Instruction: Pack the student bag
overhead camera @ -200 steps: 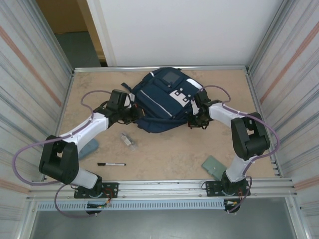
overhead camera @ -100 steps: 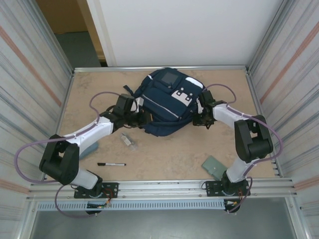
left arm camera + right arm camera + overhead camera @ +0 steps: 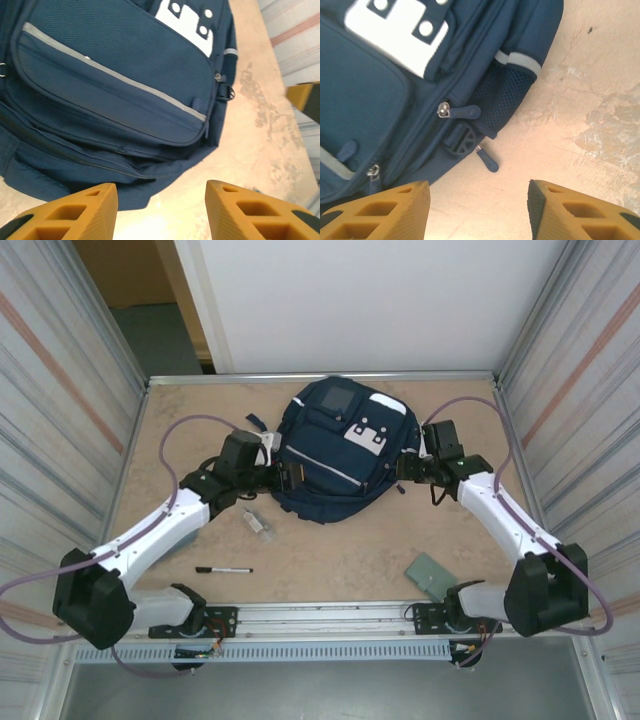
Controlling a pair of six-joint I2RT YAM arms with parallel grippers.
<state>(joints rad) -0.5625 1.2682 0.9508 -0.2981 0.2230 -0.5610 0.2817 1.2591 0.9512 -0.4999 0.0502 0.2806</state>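
Student bag (image 3: pixel 335 455) is lying flat on the tan table (image 3: pixel 330 560), towards the far middle, its white dotted patch (image 3: pixel 367 435) facing up.

The left gripper (image 3: pixel 285 477) is sitting just beside the bag's left lower edge. In the left wrist view its jaws are standing spread, with nothing between the left gripper (image 3: pixel 160 189) fingers but bare table and the bag's hem. The right gripper (image 3: pixel 405 468) is waiting at the bag's right side. Its jaws are likewise standing apart and holding nothing, and the right gripper (image 3: pixel 477 185) is looking down on a zip pull (image 3: pixel 462 111) and a black buckle (image 3: pixel 459 140).

A small clear object (image 3: pixel 257 521) is lying near the left forearm, and a black marker (image 3: pixel 224 570) is resting nearer the front rail (image 3: pixel 330 615). A blue-grey item (image 3: pixel 180 536) is peeking out from under the left arm. A flat green piece (image 3: pixel 431 575) is lying close to the right arm's base.

Ribbed metal walls (image 3: pixel 60 420) are hemming in both sides, and a white panel (image 3: pixel 370 300) is closing the back. Open tabletop is stretching between the bag and the rail, and the far left corner is offering more room.
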